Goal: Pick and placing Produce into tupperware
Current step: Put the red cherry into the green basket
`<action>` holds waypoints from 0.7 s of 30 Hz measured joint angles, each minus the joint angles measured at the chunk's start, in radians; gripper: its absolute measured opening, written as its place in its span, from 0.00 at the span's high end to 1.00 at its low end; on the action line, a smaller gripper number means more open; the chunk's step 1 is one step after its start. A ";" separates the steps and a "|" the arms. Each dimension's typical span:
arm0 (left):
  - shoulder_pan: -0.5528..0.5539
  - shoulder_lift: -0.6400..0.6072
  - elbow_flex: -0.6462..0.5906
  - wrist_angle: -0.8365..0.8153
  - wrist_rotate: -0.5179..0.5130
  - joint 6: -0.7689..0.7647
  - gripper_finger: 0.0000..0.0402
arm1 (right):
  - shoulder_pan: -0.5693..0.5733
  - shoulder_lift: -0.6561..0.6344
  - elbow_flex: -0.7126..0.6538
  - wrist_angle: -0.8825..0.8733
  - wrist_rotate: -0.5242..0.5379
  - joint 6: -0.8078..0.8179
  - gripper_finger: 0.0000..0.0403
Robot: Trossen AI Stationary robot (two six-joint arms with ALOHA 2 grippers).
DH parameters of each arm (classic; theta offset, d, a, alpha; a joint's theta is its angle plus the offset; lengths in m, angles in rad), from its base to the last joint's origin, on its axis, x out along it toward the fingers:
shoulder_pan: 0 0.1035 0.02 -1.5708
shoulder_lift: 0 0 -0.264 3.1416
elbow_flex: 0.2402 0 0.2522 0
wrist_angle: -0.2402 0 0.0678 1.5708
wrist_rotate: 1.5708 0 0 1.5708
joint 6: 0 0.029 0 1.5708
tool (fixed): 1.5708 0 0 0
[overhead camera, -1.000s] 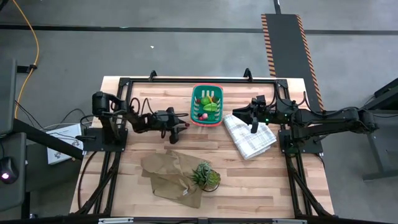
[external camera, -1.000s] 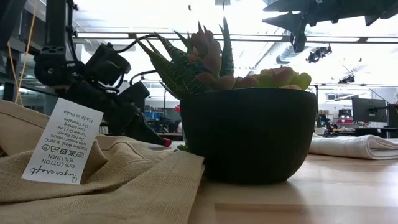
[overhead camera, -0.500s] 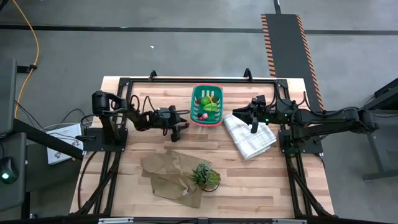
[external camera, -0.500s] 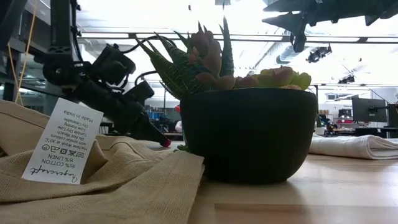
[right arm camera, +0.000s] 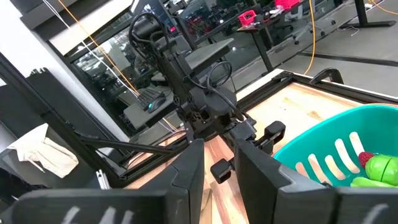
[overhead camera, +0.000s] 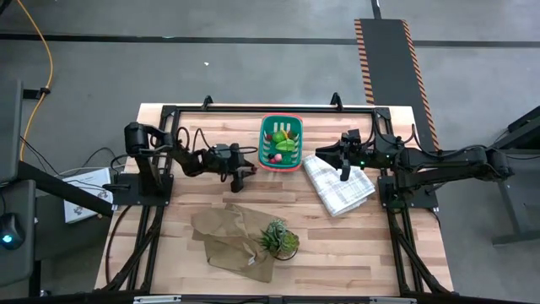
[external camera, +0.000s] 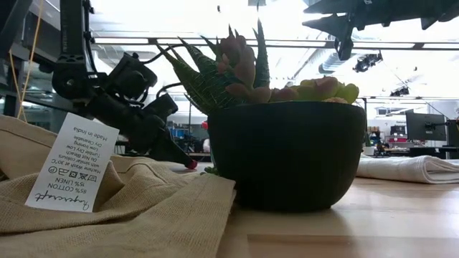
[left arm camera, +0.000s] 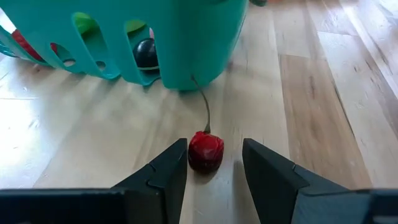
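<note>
A small red ball with a thin stem (left arm camera: 206, 151) lies on the wooden table just short of the teal basket (left arm camera: 168, 37), its stem pointing at the basket's corner. My left gripper (left arm camera: 214, 158) is open and low, with one finger on each side of the ball. From above the gripper (overhead camera: 240, 173) is left of the basket (overhead camera: 281, 143), which holds green, red and dark pieces. My right gripper (overhead camera: 344, 173) hangs open above the white checked cloth (overhead camera: 339, 187), right of the basket. My left gripper comes in low from the table's left, slanting down, with the red ball between its fingers. One finger (left arm camera: 171, 165) lies close against the ball's side (left arm camera: 193, 152); whether it touches, I cannot tell. The other finger stands apart. The ball rests on the table.
A dark potted spiky plant (overhead camera: 278, 238) stands on a crumpled tan cloth (overhead camera: 224, 236) near the table's near edge. In the low view the pot (external camera: 287, 154) and the cloth with its label (external camera: 72, 165) fill the foreground. Bare wood lies between the cloth and the basket.
My left arm's wrist has risen and shifted slightly toward the basket and the far edge, tipping the fingers more steeply down. Its fingertips have stayed low at the red ball, which has not moved.
</note>
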 joint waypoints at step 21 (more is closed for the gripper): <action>0.000 0.000 0.000 -0.023 -0.001 0.000 0.65 | 0.000 0.000 0.000 0.000 0.000 0.000 0.80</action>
